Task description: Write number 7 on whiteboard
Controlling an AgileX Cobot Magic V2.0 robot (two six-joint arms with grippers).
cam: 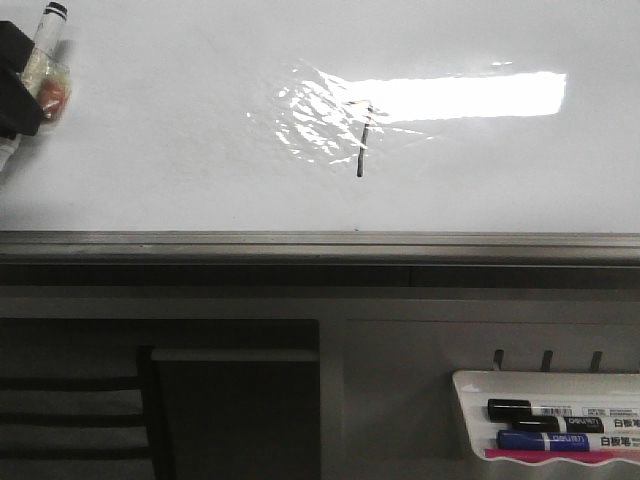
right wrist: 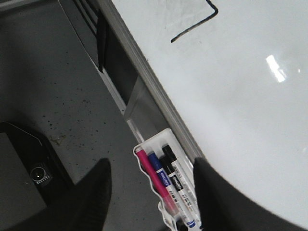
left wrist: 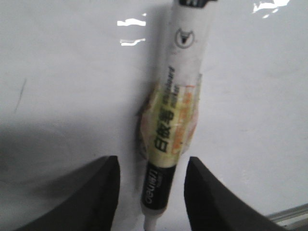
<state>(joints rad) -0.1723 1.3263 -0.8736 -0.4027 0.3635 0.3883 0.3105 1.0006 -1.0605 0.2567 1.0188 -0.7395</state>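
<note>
The whiteboard (cam: 150,150) fills the upper half of the front view, with bright glare near its middle. The number 7 (cam: 362,140) is a thin black mark beside the glare, and the right wrist view shows it as a black stroke (right wrist: 192,26). At the far left edge my left gripper (cam: 35,75) sits over the board around a white marker (cam: 50,30). In the left wrist view the marker (left wrist: 180,86) lies between the jaws of the left gripper (left wrist: 151,168), which are open with a gap on each side. My right gripper (right wrist: 151,173) hangs open and empty above the marker tray.
A white marker tray (cam: 470,385) hangs below the board's grey edge rail (cam: 320,245) at the lower right, holding black, blue and pink markers (cam: 545,425). The tray (right wrist: 144,144) lies between the right fingers. Grey floor and a dark box (right wrist: 24,168) lie beyond.
</note>
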